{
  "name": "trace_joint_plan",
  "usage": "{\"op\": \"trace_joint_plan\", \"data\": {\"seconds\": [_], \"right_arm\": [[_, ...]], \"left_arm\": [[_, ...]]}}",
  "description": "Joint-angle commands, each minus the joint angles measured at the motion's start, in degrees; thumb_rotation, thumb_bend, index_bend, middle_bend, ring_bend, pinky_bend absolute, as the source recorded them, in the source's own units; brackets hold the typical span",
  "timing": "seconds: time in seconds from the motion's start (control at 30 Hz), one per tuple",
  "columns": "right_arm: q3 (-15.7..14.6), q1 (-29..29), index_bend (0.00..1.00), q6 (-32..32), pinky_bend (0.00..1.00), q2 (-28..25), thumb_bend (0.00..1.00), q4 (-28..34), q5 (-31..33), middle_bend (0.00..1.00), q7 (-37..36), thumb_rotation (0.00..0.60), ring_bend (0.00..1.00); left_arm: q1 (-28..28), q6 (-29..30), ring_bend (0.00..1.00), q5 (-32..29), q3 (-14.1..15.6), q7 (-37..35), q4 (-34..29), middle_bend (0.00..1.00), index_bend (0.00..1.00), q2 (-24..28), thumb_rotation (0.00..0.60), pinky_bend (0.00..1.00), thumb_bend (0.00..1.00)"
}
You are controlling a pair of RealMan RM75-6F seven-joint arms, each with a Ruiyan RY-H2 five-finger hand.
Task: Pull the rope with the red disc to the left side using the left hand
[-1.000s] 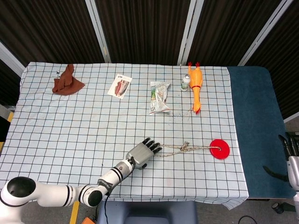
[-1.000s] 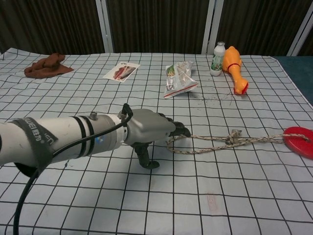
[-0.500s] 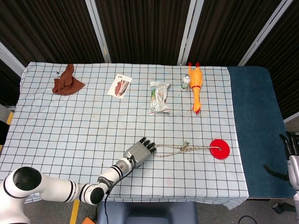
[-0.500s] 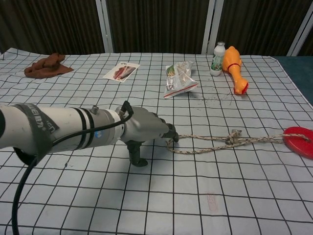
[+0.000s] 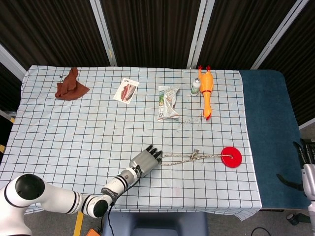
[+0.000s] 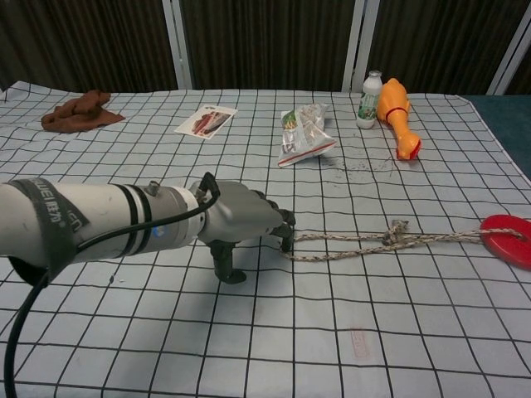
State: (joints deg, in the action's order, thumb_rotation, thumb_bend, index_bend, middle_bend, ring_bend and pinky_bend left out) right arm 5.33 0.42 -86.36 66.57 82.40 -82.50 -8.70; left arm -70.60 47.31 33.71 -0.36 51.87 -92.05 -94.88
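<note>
Left hand (image 6: 245,220) lies palm down on the checked tablecloth (image 5: 74,128), fingers curled over the free end of the rope (image 6: 373,240); whether the rope is actually clamped or only pressed under the fingertips cannot be told. The rope runs rightward past a knot to the red disc (image 5: 231,157), which rests near the table's right edge, well short of the left side. Right hand (image 5: 304,156) hangs off the table at the far right, too little in view to judge.

Risk: if the hold is only a press, the cord may slip free as the pull proceeds, leaving the disc behind; the knot may also snag on the cloth.

Against the earlier frames, the left hand has drawn slightly leftward and the rope's slack has straightened; the disc has barely shifted.
</note>
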Motion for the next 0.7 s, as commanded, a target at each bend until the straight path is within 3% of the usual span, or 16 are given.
{"op": "trace_joint_plan", "data": {"seconds": [0.03,0.4,0.7], "right_arm": [[0.01,0.11,0.0,0.09,0.0,0.05,0.25,0.06,-0.07,0.0,0.18,0.6,0.0],[0.16,0.52,0.0,0.73,0.0,-0.07,0.25,0.59,0.15,0.0,0.94,0.6,0.0],[0.11,0.88,0.0,1.46,0.0,-0.02,0.25,0.95,0.36,0.0,1.66,0.6,0.0]], "left_arm": [[-0.19,0.1,0.0,-0.01,0.36,-0.34,-0.02,0.0,0.39,0.09,0.6,0.0,0.38],[-0.06,0.67,0.0,2.46,1.1,-2.81,0.34,0.0,0.52,-0.32,0.6,0.0,0.38],[0.13,1.22,0.0,4.07,1.4,-3.95,0.38,0.0,0.55,-0.05,0.6,0.0,0.41]]}}
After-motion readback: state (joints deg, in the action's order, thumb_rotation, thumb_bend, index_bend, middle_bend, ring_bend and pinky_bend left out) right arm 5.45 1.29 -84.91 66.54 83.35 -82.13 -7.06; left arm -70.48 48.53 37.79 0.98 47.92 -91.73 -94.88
